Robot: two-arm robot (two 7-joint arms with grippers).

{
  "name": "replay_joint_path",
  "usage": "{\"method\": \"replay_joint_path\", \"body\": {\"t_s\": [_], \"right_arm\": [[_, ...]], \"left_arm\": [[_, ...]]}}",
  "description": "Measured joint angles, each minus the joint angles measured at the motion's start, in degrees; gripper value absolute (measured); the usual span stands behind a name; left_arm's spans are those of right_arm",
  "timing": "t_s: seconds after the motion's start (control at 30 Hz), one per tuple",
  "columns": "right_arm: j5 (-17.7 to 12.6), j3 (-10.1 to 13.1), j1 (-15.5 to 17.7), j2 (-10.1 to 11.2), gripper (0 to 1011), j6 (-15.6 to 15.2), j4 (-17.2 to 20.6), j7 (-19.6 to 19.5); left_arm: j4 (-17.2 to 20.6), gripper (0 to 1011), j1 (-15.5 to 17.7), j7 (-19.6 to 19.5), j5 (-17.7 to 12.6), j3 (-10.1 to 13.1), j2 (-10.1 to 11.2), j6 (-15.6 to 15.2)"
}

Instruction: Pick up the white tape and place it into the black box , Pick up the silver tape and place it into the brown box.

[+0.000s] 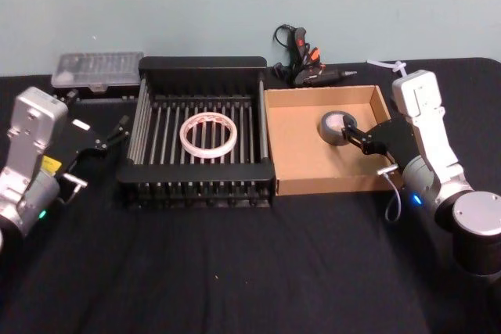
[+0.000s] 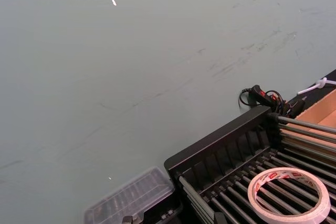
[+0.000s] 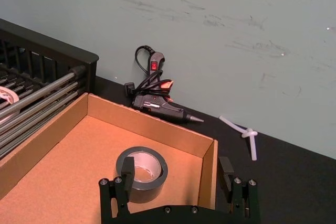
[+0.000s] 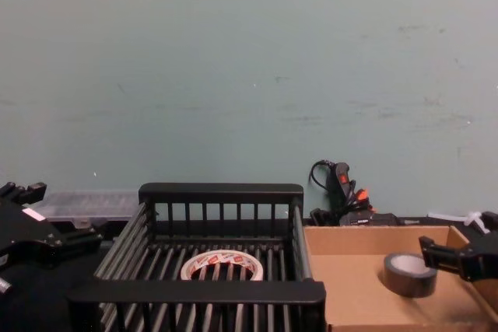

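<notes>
the white tape [image 1: 209,134] lies flat on the slatted floor of the black box [image 1: 200,65], near its middle, so that half of the job looks finished. the silver tape [image 1: 337,127] rests on the floor of the brown box [image 1: 286,138], toward the far right corner, and seems to sit on the cardboard by its own weight.

the right tool [image 1: 357,136] hangs low over the right side of the brown box with its fingers spread. in the right wrist view one finger [image 3: 127,168] stands right at the roll's rim and the other [image 3: 226,168] is out beyond the cardboard wall, so nothing is squeezed between them; i read this as a release rather than a grip. whether the near finger touches the roll i cannot say.

the left tool [image 1: 112,136] waits open over the counter [image 1: 235,263] just to the left of the black box, clear of its rim, likely parked there so it stays out of the right arm's way.
</notes>
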State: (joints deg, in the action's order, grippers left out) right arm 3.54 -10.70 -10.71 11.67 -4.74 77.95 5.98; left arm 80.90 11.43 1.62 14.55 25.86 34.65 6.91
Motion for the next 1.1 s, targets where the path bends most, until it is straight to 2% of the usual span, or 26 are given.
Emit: {"method": "replay_joint_path", "body": {"t_s": [1.1], "right_arm": [[-0.2, -0.1, 0.0, 0.1, 1000, 0.0, 0.1, 0.0]], "left_arm": [[0.0, 1001, 0.0, 0.0, 0.0, 0.0, 0.0, 0.0]]}}
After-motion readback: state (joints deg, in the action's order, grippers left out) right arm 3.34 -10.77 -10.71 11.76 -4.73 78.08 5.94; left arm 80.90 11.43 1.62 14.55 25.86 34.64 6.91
